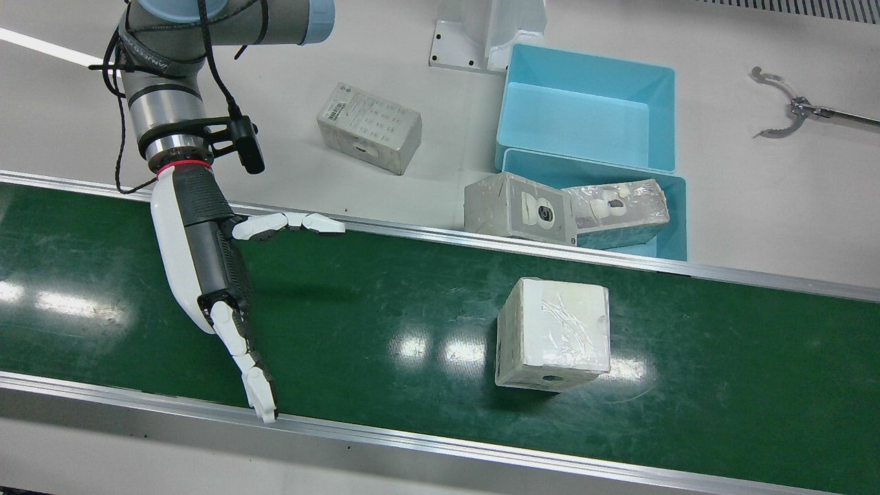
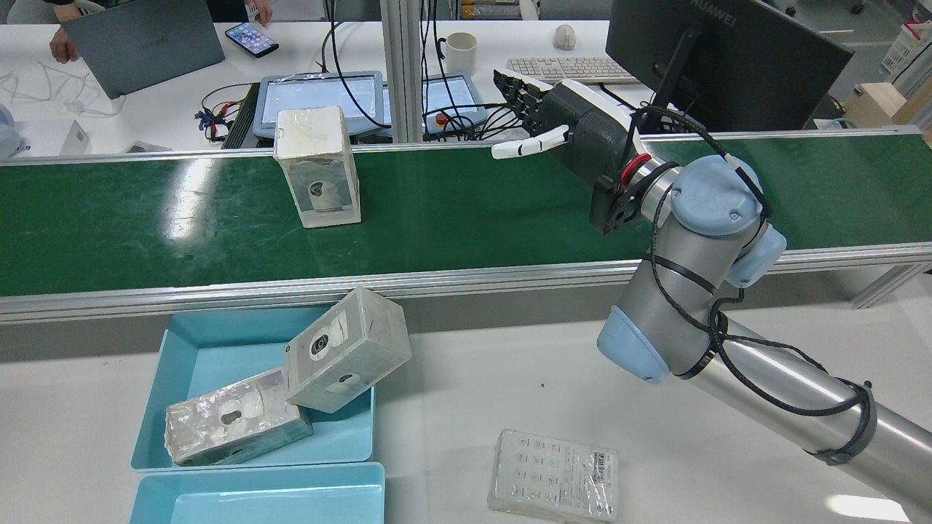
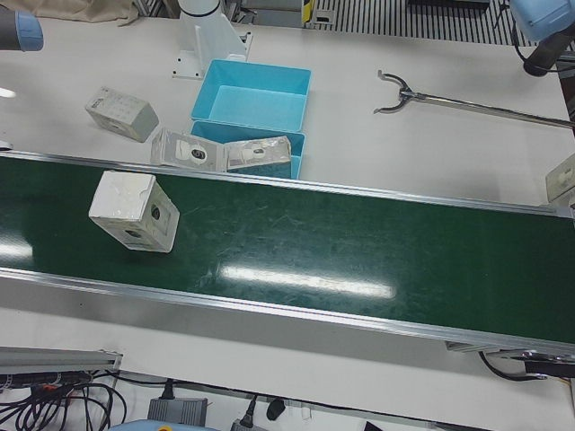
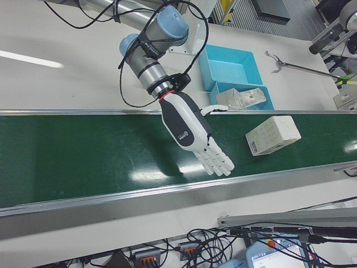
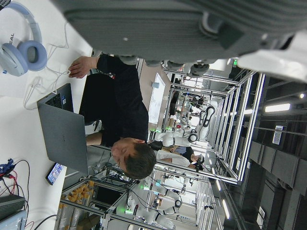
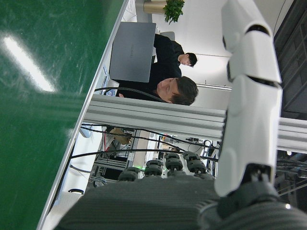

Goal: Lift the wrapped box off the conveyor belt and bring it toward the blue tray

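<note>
The wrapped box (image 1: 553,335) stands on the green conveyor belt (image 1: 385,302), pale under clear film; it also shows in the rear view as the wrapped box (image 2: 318,167). My right hand (image 1: 213,275) hovers open over the belt well to the view's left of the box, palm sideways, fingers (image 1: 258,385) stretched toward the belt's near rail. The rear view shows that right hand (image 2: 575,120) apart from the box. The blue tray (image 1: 536,165) sits just beyond the belt's far rail. My left hand (image 5: 168,28) appears only in its own view, open and holding nothing.
Two wrapped boxes (image 1: 520,208) (image 1: 619,213) lie in or lean on the blue tray. An empty second blue tray (image 1: 584,117) adjoins it. Another box (image 1: 369,127) lies on the white table. A metal grabber tool (image 1: 784,103) lies far right. People sit at desks beyond the belt.
</note>
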